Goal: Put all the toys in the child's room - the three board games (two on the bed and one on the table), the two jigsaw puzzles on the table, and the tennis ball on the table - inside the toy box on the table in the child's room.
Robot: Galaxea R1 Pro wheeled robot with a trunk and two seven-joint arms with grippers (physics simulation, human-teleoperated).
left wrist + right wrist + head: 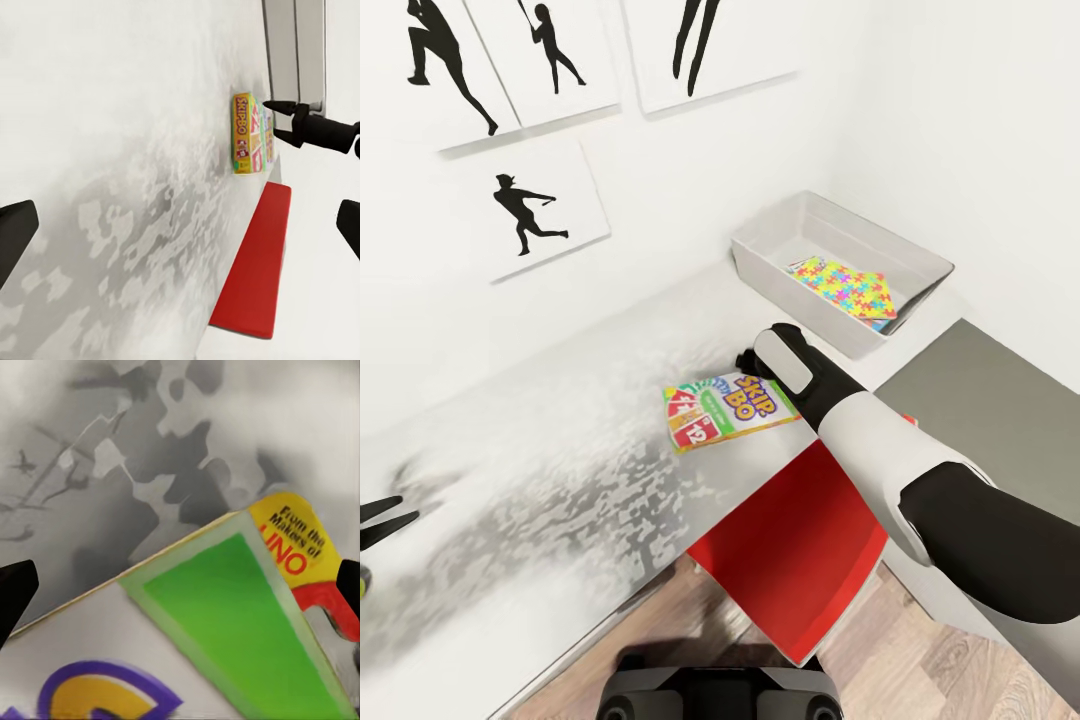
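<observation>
- The right hand (279, 120) is hovering just over the game box (730, 408), its fingers spread wide and gripping nothing; in its wrist view the dark fingertips (13, 592) are sitting at either edge, with the box's lid (225, 637) close beneath.
- The game box is lying flat on the counter (560, 440), near the front edge, above the red chair (790, 560).
- The toy box (840, 265) is standing at about 1 o'clock from the game box, near but apart, with a jigsaw (845, 290) already lying inside.
- The left hand (385, 520) is idling at the far left, open and holding nothing.
- Judging from this, the step is grasping the game box: a flat box is hard to pinch from above, so sliding it toward the counter edge, or closing across its narrow width, is looking safest.
- The risk is nudging it off the edge onto the chair.
</observation>
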